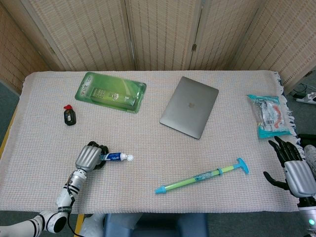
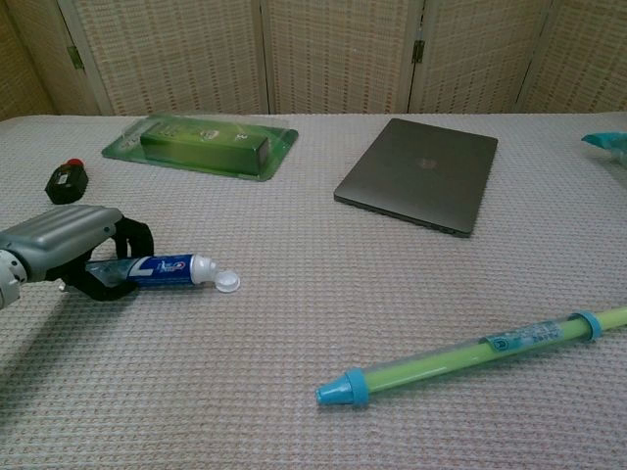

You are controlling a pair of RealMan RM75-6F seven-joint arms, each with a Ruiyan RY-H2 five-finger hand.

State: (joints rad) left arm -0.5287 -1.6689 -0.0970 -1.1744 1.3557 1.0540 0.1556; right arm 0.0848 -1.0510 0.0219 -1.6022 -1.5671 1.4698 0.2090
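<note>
On the table (image 1: 39,148), my left hand (image 1: 89,157) wraps its fingers around the tail of the toothpaste tube (image 2: 167,267), which lies flat near the front left, blue and white with its white cap (image 2: 229,281) flipped open. Its printing is too small to read. My right hand (image 1: 294,165) rests with fingers spread, holding nothing, partly cut off at the edge.

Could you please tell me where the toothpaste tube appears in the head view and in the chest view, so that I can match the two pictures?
Head view: the toothpaste tube lies lower left, its tail end in the left hand.
Chest view: the toothpaste tube lies at mid left, cap end pointing right.
Shared landmark: the closed grey laptop, further back and to the right of the tube.
</note>
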